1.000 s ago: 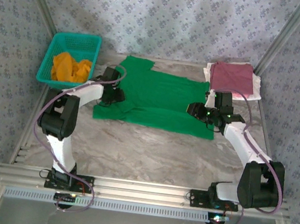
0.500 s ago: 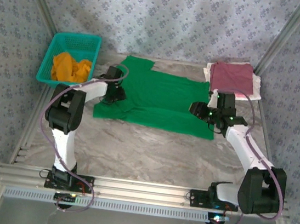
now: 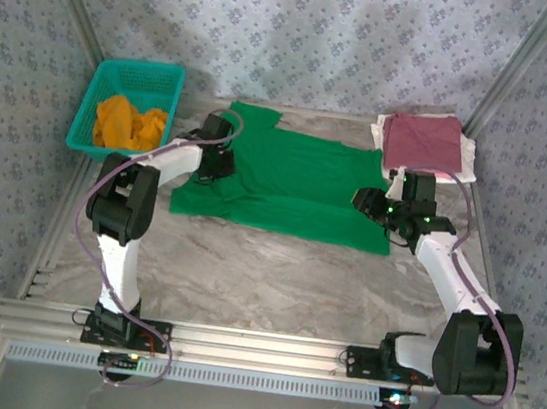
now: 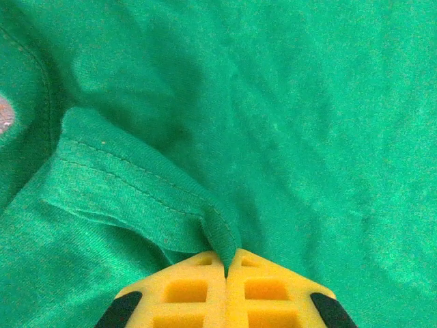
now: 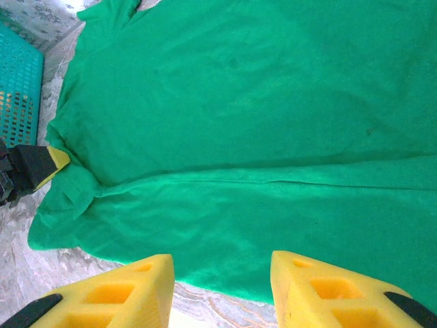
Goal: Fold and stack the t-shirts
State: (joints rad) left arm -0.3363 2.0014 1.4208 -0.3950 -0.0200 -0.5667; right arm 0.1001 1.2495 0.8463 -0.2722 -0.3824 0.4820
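Note:
A bright green t-shirt (image 3: 292, 182) lies spread flat across the middle of the table, its near part folded over along a lengthwise crease. My left gripper (image 3: 218, 165) is at its left sleeve. In the left wrist view it (image 4: 227, 256) is shut on a pinched fold of the sleeve hem (image 4: 136, 184). Open and holding nothing, my right gripper (image 3: 362, 198) hovers over the shirt's right end, and the near hem (image 5: 225, 280) lies between its yellow fingers (image 5: 147, 287). A folded maroon-pink t-shirt (image 3: 421, 138) rests on a white one (image 3: 467, 161) at the back right. An orange t-shirt (image 3: 128, 123) sits crumpled in the basket.
The teal mesh basket (image 3: 142, 68) stands at the back left corner, just left of the green shirt's collar end. Bare marble tabletop (image 3: 274, 275) stretches from the shirt's near edge to the arm bases. Patterned walls close in the back and sides.
My left gripper slid a little farther back along the sleeve and closed on the hem. My right gripper drifted slightly to the right, still open.

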